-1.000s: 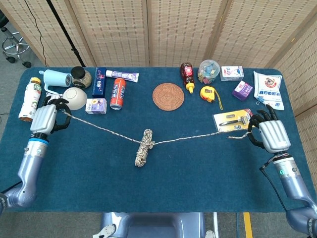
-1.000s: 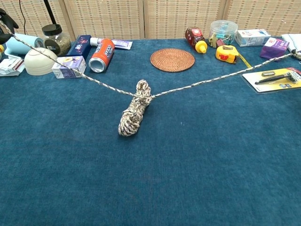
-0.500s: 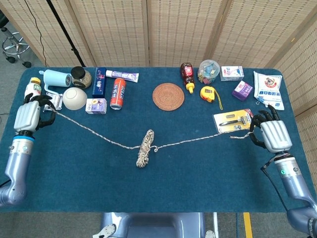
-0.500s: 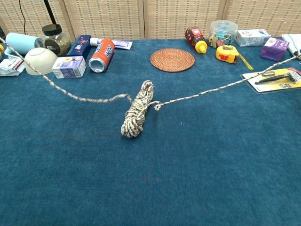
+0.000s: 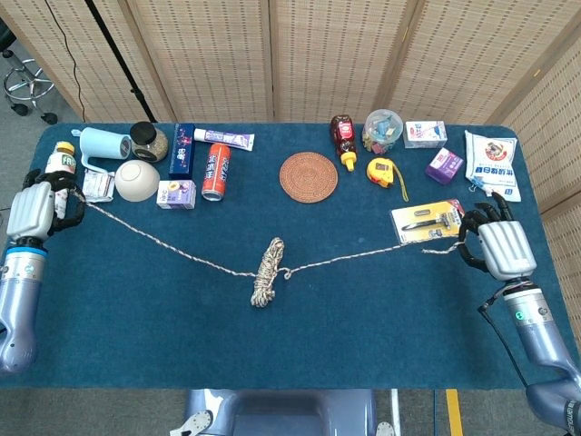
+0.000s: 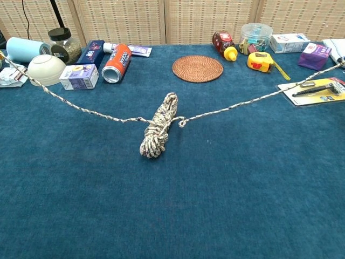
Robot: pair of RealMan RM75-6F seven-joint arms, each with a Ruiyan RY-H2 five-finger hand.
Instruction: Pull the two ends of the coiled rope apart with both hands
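The table (image 6: 172, 216) has a soft, fuzzy blue cloth on it, and the near half is wide bare cloth. In the middle lies the coiled rope (image 5: 267, 271), a short fat bundle of speckled white and brown cord, lying flat. One thin end runs out from it to each side, just above the cloth.

The left hand (image 5: 33, 209) is at the left edge of the table. It is silver with dark fingers curled around the left rope end. The right hand (image 5: 497, 245) is near the right edge and grips the other end the same way. It sits just beside a flat yellow tool pack (image 5: 425, 221), and the rope passes along the near edge of that pack.

Farther back stands a row of small things. On the left are a round white bowl (image 5: 137, 180), a small purple box (image 5: 176, 193), a shiny orange can (image 5: 215, 170) on its side, a dark blue box (image 5: 182, 149), a toothpaste tube (image 5: 223, 138), a dark jar (image 5: 145, 140), a pale blue mug (image 5: 105, 144) and a bottle (image 5: 59, 163) right by the left hand.

In the middle is a round woven mat (image 5: 308, 176). To its right are a red sauce bottle (image 5: 342, 139) with a yellow cap, a yellow tape measure (image 5: 380, 170), a clear tub (image 5: 382, 129), two little boxes and a white bag (image 5: 491, 163).

Behind the table stands a woven screen (image 5: 290, 54).
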